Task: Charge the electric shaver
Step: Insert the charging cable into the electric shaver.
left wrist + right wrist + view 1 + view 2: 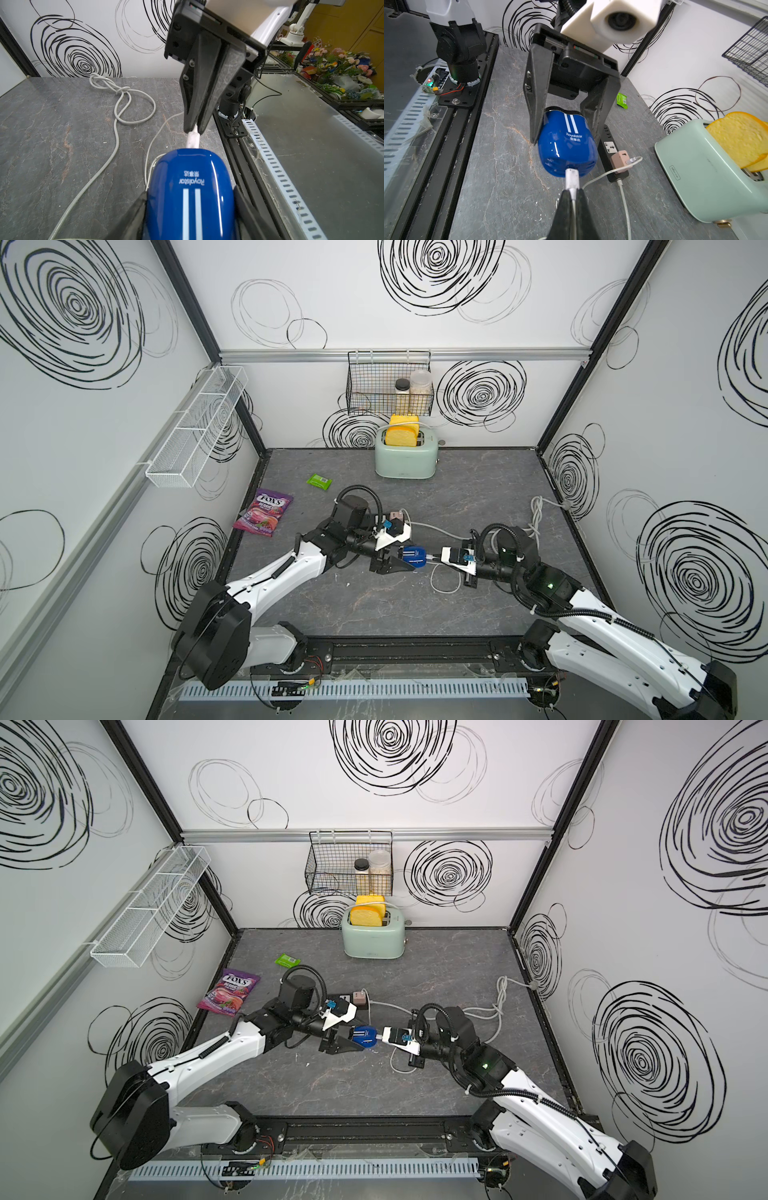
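Shaver (191, 197) midtable; power strip (606, 135), toaster (405, 462) beyond.

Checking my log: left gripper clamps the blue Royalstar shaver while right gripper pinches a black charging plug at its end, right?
No: the charging plug is white, as the right wrist view shows. The left gripper does clamp the Royalstar shaver; the right gripper pinches the plug.

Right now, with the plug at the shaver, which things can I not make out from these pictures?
1. Heads of the electric shaver: left wrist view, cut off by the picture's edge; right wrist view, behind its body, between the left pincer fingers.
2. Its charging port: covered by the white plug held in the right pincer; full seating cannot be told.
3. Power strip: in both top views, mostly under the left arm.
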